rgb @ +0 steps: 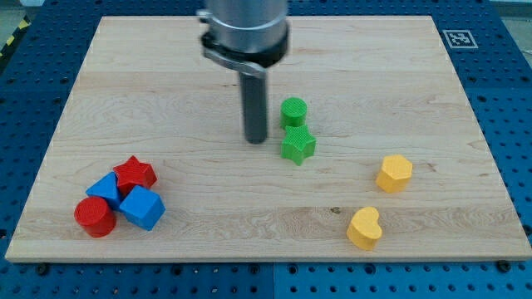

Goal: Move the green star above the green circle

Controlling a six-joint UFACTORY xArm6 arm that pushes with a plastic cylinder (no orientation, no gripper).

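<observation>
We are resting my tip, bare rod holding nothing, just left of green star; star touching, sitting below green circle, needing repositioning above.

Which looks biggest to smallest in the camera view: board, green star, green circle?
1. Board, by far the largest.
2. Green star and green circle look nearly alike; the star sits nearer the view's bottom, so I won't rank them.
</observation>
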